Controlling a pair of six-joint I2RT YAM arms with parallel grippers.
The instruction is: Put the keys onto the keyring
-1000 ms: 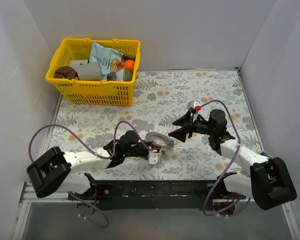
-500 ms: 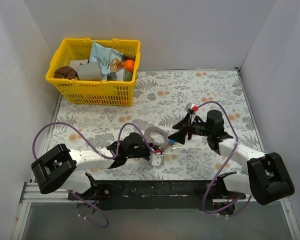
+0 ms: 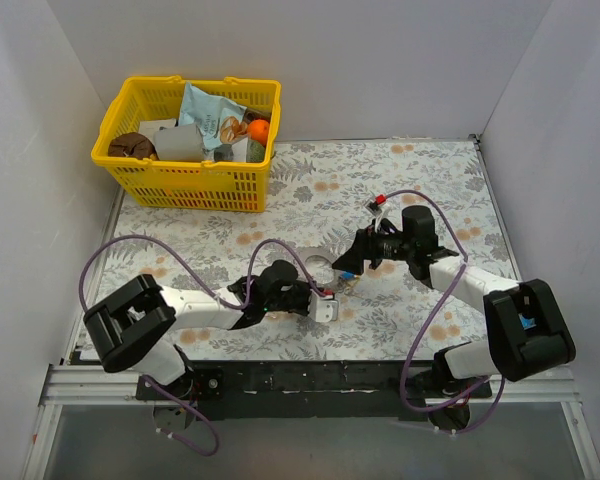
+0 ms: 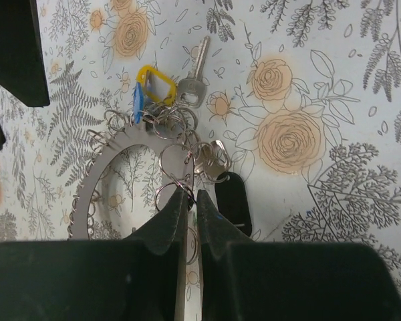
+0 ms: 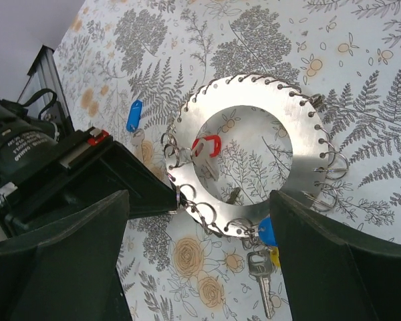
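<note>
The keyring (image 5: pixel 301 144) lies flat on the floral surface (image 3: pixel 420 170), near the centre and between the two arms. The left pincer (image 4: pixel 192 197) is closed, pinching the keyring at its rim. The right pincer (image 5: pixel 197 200) hangs over it, jaws spread wide, holding nothing. A red-capped key (image 5: pixel 206 147) sits inside the ring's opening. A blue-capped key (image 5: pixel 133 115) lies just outside the rim.

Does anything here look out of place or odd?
One blue-capped key lies loose on the cloth, apart from the keyring, while other keys hang from its rim. Nothing looks spilled or broken.
</note>
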